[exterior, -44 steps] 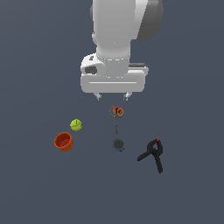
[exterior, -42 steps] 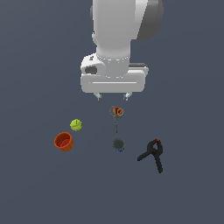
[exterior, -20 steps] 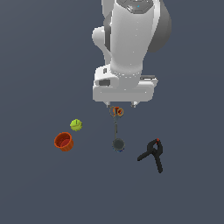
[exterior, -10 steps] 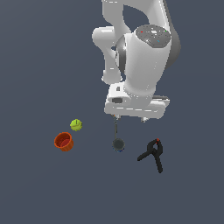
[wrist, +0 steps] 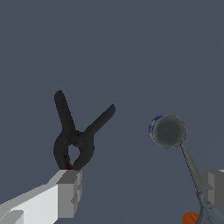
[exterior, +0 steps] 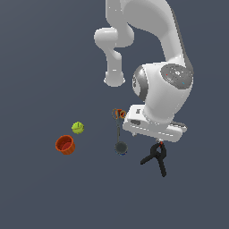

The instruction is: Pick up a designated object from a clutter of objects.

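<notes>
The black spring clamp (exterior: 155, 159) lies on the dark floor at the exterior view's right, its two handles splayed away from the arm. It also shows in the wrist view (wrist: 75, 141), with a small red spot at its head. My gripper (exterior: 153, 137) hangs just above the clamp's head and partly hides it. In the wrist view the gripper (wrist: 140, 192) is open and empty; one finger (wrist: 68, 192) sits right at the clamp's head and the other (wrist: 214, 187) is over the scissors.
The orange-handled scissors (exterior: 119, 115) lie with the blade reaching a dark round disc (exterior: 120, 147), both just left of the clamp in the exterior view. A yellow-green ball (exterior: 78, 128) and an orange-red cup (exterior: 65, 145) sit farther left.
The arm has swung toward the exterior view's right and come down, from above the scissors to just over the clamp's head. The objects have not moved.
</notes>
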{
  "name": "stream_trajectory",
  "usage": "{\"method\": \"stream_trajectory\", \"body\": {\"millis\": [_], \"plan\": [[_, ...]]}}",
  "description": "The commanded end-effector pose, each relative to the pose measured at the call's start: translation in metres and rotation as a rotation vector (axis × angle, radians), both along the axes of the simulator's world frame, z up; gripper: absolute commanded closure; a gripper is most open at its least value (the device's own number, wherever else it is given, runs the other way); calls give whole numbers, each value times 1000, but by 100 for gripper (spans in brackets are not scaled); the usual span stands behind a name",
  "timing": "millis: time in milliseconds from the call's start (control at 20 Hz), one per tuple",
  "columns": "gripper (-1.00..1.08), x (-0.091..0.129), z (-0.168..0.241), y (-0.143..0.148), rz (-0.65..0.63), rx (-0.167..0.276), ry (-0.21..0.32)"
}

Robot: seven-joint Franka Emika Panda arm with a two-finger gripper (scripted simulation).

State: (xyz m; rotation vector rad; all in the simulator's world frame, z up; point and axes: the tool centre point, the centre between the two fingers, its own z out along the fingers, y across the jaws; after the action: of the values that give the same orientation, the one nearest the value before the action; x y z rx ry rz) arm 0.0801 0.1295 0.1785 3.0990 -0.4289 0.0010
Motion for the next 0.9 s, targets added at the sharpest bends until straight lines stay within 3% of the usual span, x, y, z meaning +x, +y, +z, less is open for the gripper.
{"method": "stream_trajectory", "body": {"millis": [0,450,850], "plan": [[-92,6,-18,15,-45,2,-1],[-92,18,-76,61,-183,9,-3],[-92,20,-104,82,-248,12,-3]]}}
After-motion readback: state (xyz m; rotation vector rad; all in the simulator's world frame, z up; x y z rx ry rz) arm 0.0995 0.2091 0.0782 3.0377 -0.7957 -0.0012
